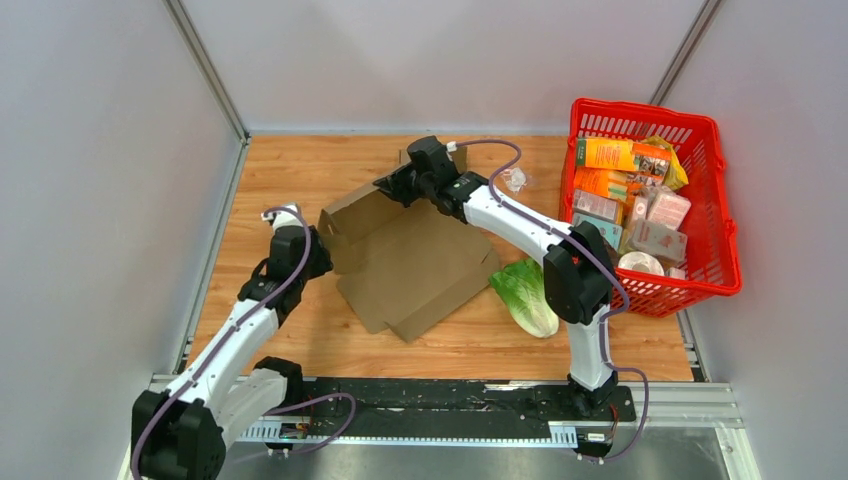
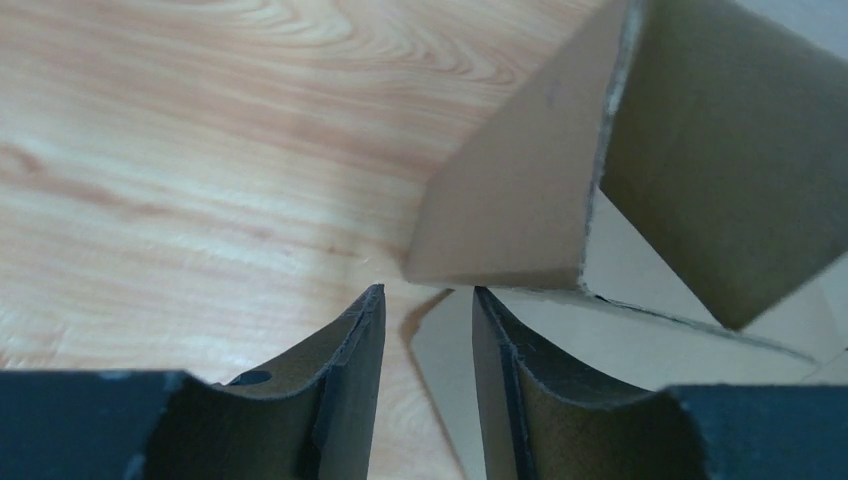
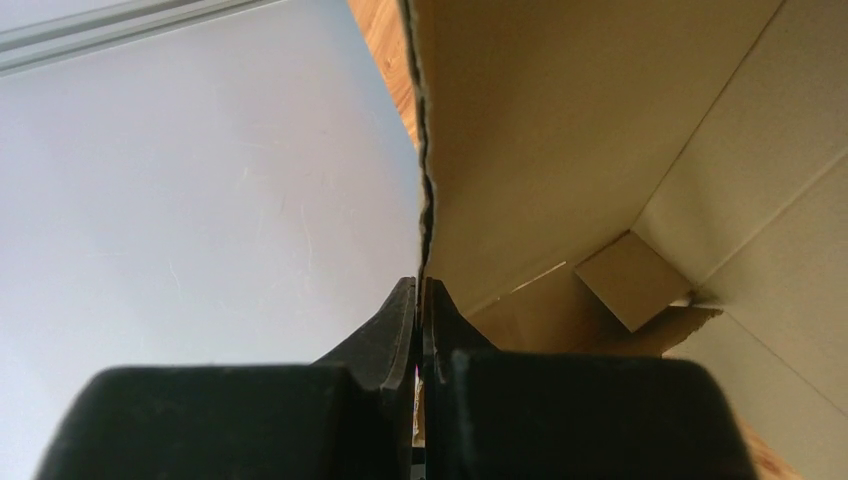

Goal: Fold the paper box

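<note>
The paper box (image 1: 420, 270) is brown cardboard, lying partly folded in the middle of the wooden table, with its left and back walls raised. My right gripper (image 1: 393, 187) is at the box's back wall and shut on the wall's thin top edge (image 3: 421, 285); the box's inside (image 3: 560, 130) fills the right of that view. My left gripper (image 1: 322, 243) sits at the box's left corner. Its jaws (image 2: 427, 292) stand open just short of a raised flap corner (image 2: 520, 200), with nothing held between them.
A red basket (image 1: 722, 190) full of packaged groceries stands at the right. A lettuce (image 1: 526, 296) lies beside the box's right front corner. A small clear wrapper (image 1: 516, 179) lies near the back. Grey walls close in the left, back and right sides.
</note>
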`<state>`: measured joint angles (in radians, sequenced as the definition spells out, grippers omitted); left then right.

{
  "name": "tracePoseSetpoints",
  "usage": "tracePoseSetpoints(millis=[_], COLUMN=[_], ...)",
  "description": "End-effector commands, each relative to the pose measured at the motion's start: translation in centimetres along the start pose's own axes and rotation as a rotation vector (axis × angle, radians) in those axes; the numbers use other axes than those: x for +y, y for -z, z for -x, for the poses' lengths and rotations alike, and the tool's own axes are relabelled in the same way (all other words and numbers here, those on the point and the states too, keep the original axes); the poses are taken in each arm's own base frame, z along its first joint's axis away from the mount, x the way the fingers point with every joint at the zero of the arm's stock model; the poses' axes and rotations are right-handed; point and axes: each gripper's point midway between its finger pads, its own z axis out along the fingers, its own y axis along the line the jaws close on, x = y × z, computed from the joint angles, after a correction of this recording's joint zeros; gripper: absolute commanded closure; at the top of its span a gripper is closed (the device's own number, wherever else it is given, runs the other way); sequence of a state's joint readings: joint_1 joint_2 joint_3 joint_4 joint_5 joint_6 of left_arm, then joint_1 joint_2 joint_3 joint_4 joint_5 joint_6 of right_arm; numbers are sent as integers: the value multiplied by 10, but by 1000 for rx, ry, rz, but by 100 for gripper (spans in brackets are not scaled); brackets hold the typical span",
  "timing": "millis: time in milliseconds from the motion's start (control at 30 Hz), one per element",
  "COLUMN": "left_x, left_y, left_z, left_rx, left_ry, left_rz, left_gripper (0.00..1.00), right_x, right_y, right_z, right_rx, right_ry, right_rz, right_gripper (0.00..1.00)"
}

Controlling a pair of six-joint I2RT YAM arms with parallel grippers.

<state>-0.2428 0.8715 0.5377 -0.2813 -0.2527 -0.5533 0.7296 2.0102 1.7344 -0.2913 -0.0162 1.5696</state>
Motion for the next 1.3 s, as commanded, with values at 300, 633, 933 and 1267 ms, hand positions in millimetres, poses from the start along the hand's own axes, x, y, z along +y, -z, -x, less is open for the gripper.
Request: tracePoseSetpoints(millis=[300,633,933,1267], left_x=[-68,-36,-36,-62], left_y=[-6,18,8,-5], left_z=[56,14,31,43], left_rx=[-145,-141,-219,-278], left_ry=[-29,15,-14,-57], left_rz=[-201,-201,-178,-284], left_gripper=[59,55,52,53], right_x=[4,1,-18,-42], right_y=[11,12,11,-8], right_z=[-2,11,19,8], right_rx=[-9,-51,-92,-82], right_ry=[-3,158,262,301], right_rz=[-5,43,43,31], right_gripper=[97,92,89,96])
